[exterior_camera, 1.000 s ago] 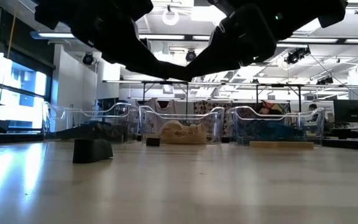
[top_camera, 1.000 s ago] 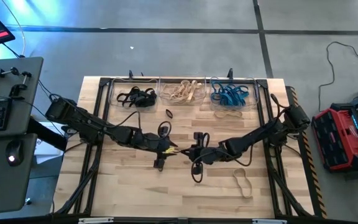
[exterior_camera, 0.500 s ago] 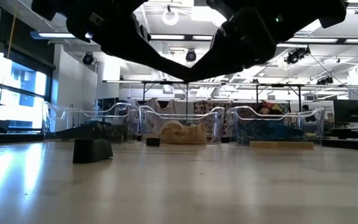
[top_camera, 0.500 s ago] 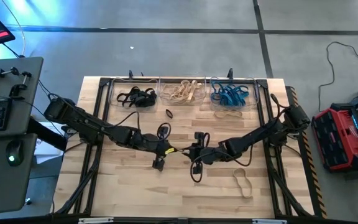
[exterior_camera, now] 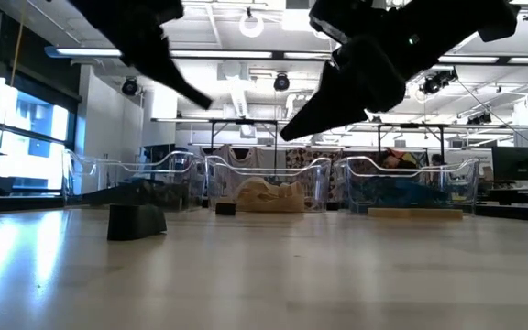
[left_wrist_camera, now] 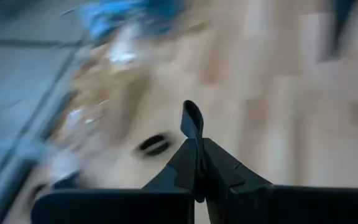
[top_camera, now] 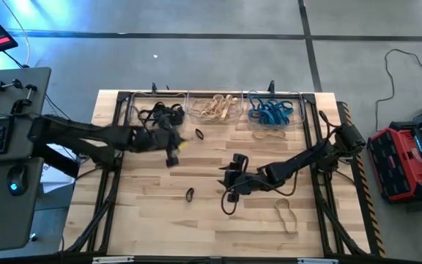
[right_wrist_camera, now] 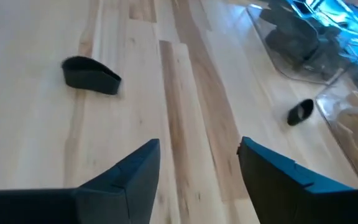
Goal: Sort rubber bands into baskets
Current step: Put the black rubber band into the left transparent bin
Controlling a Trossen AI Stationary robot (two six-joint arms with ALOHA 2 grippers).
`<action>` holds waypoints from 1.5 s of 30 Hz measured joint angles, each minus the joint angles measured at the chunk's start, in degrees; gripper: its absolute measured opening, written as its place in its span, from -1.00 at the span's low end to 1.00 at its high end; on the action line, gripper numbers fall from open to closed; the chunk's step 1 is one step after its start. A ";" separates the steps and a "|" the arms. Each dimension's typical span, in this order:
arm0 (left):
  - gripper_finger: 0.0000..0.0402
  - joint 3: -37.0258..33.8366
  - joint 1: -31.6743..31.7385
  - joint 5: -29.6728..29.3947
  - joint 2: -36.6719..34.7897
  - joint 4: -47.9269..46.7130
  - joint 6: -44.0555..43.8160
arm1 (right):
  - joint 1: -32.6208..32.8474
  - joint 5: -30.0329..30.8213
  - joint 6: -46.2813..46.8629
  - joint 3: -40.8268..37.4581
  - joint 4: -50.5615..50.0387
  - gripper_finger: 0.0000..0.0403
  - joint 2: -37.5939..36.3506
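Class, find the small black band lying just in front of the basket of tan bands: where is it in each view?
High view: black band, just below the tan basket.
Low view: small and far off, left of that basket's front.
Left wrist view: blurred dark oval, probably it.
Right wrist view: at right.
Shared landmark: the tan basket.

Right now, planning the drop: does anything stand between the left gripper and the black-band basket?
Nothing visible: the left gripper, shut on a black band, hangs just short of the basket.
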 joint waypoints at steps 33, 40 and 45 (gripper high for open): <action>-1.00 -0.07 51.75 13.66 19.22 0.11 17.93 | -0.09 2.10 3.59 0.00 -5.46 0.03 -1.18; -1.00 -0.07 55.60 10.31 23.46 6.04 21.14 | -0.11 2.10 3.38 0.00 -5.95 0.03 -1.18; -1.00 -0.09 57.66 8.89 23.87 8.50 22.22 | -0.11 2.10 3.36 0.00 -6.10 0.03 -1.18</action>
